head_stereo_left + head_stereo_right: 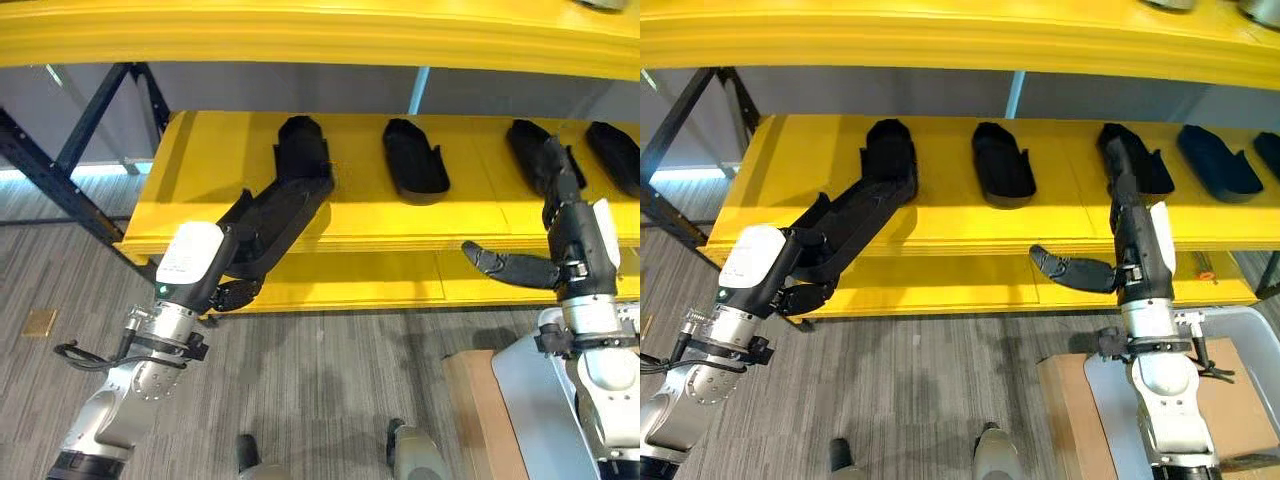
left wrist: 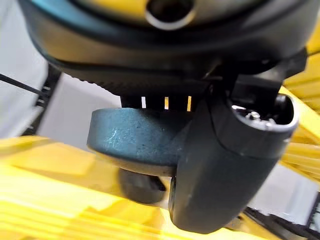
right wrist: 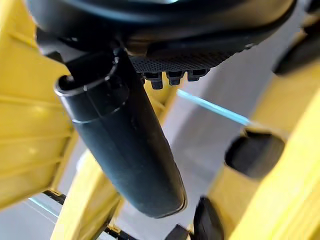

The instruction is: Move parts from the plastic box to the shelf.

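My left hand (image 1: 228, 276) reaches up to the yellow shelf (image 1: 470, 215) with its fingers curled round a long black part (image 1: 288, 212). The far end of that part is held above the shelf, near another black part (image 1: 301, 140) at the shelf's left. My right hand (image 1: 1143, 243) is open at the shelf's front edge. Its straight fingers (image 1: 1124, 190) are in the air in front of a black part (image 1: 1137, 152), and its thumb (image 1: 1072, 268) sticks out to the left. In the right wrist view the thumb (image 3: 127, 150) is straight too.
Three more black parts (image 1: 415, 160) (image 1: 614, 152) lie in the row on the shelf. An upper yellow shelf (image 1: 320, 38) overhangs it. A pale plastic box (image 1: 1252, 335) on cardboard (image 1: 1065, 415) stands at the lower right. A dark frame leg (image 1: 50, 180) slants at the left.
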You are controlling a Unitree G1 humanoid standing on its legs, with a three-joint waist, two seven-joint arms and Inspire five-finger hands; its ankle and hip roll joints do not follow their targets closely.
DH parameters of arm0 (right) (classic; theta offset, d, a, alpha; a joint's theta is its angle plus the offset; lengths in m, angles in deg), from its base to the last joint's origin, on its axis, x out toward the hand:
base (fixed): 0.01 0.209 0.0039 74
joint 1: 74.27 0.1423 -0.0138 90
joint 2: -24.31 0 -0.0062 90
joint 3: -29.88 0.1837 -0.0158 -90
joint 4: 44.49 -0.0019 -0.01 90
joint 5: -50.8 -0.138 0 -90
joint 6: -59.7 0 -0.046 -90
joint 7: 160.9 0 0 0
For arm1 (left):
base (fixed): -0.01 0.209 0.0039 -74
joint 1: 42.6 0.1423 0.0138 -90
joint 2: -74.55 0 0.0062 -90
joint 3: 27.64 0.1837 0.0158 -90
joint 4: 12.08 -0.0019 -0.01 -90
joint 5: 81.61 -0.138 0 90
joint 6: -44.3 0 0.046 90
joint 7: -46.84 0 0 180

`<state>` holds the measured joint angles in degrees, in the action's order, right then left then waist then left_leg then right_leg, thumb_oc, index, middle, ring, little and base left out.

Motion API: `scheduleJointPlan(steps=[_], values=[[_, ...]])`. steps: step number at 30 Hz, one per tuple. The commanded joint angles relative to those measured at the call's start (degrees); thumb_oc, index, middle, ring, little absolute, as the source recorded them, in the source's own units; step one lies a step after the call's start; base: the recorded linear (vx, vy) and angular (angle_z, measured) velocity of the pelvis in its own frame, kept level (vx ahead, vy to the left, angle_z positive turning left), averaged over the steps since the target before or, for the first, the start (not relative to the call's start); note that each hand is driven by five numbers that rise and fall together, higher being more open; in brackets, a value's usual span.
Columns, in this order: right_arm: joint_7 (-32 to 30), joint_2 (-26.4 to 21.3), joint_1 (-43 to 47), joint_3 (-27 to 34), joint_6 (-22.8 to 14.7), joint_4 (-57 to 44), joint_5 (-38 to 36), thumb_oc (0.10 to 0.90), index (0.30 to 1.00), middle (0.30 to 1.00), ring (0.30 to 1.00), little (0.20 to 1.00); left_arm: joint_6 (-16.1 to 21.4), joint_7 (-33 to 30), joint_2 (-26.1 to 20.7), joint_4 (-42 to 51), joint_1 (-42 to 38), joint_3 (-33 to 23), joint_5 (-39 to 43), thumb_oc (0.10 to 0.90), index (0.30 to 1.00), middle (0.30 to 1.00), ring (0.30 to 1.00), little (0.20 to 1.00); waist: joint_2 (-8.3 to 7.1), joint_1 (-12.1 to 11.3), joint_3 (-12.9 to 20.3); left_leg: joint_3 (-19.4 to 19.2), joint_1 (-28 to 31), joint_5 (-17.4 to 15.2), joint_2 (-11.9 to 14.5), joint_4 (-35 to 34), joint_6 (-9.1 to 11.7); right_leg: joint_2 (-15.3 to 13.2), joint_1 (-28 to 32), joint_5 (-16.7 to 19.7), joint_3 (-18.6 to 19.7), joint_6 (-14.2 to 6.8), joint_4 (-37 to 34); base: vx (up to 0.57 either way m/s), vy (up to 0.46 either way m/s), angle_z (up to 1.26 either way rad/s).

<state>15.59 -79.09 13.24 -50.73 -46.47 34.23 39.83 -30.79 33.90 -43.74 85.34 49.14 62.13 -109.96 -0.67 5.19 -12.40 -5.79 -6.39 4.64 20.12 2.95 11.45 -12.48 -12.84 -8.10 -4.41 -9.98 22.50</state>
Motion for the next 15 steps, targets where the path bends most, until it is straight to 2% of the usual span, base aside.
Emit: scheduleJointPlan(steps=[1, 8, 11, 12, 15], values=[[-1.94, -4.85, 3.18, 3.6, -5.51, -6.01, 1.09, 0.9, 1.0, 1.0, 1.0, 1.0, 4.16, -3.75, -0.55, 8.3, -5.51, -4.16, 3.2, 0.4, 0.3, 0.3, 0.3, 0.3, 2.94, 1.27, 7.96, -0.21, 1.64, 8.95, 6.11, -7.59, 0.61, 1.34, 4.89, -5.03, 0.77, 1.75, 1.61, 0.17, 0.167, 0.13], [-1.88, -3.28, 1.6, 4.29, -5.13, -5.88, 1.84, 0.9, 1.0, 1.0, 1.0, 1.0, 3.97, -4.17, -0.7, 8.13, -6.19, -3.57, 2.96, 0.4, 0.3, 0.3, 0.3, 0.3, 0.92, 1.31, 8.63, -1.36, 1.9, 4.5, 3.03, -3.73, 0.11, -2.07, 11.21, -0.26, 0.37, -0.32, -8.89, 0.13, 0.143, 0.03], [-1.63, -2.85, 1.7, 3.78, -4.64, -5.27, 1.77, 0.9, 1.0, 1.0, 1.0, 1.0, 3.65, -5.32, -0.34, 8.12, -6.31, -4.29, 2.58, 0.4, 0.3, 0.3, 0.3, 0.3, -0.56, 0.89, 9.43, -1.76, 1.77, 1.89, 1.46, -1.76, -0.4, -3.75, 14.0, 2.6, 0.16, -1.56, -14.11, 0.1, 0.132, -0.07], [-1.61, -2.82, 1.73, 3.72, -4.63, -5.26, 1.76, 0.9, 1.0, 1.0, 1.0, 1.0, 3.63, -5.34, -0.36, 8.19, -6.2, -4.37, 2.55, 0.4, 0.3, 0.3, 0.3, 0.3, -0.66, 0.9, 9.43, -1.84, 1.8, 1.74, 1.35, -1.62, -0.47, -3.87, 14.22, 2.79, 0.17, -1.64, -14.48, 0.09, 0.097, -0.07], [-1.18, -2.33, 1.69, 3.29, -4.19, -4.58, 1.45, 0.9, 1.0, 1.0, 1.0, 1.0, 3.21, -6.46, 0.88, 8.73, -4.96, -6.43, 2.13, 0.4, 0.3, 0.3, 0.3, 0.3, -2.23, 0.35, 10.17, -2.52, 2.08, -0.69, 0.56, 0.62, -0.9, -4.97, 15.54, 4.71, 0.36, -2.47, -17.39, 0.07, 0.097, -0.09]])
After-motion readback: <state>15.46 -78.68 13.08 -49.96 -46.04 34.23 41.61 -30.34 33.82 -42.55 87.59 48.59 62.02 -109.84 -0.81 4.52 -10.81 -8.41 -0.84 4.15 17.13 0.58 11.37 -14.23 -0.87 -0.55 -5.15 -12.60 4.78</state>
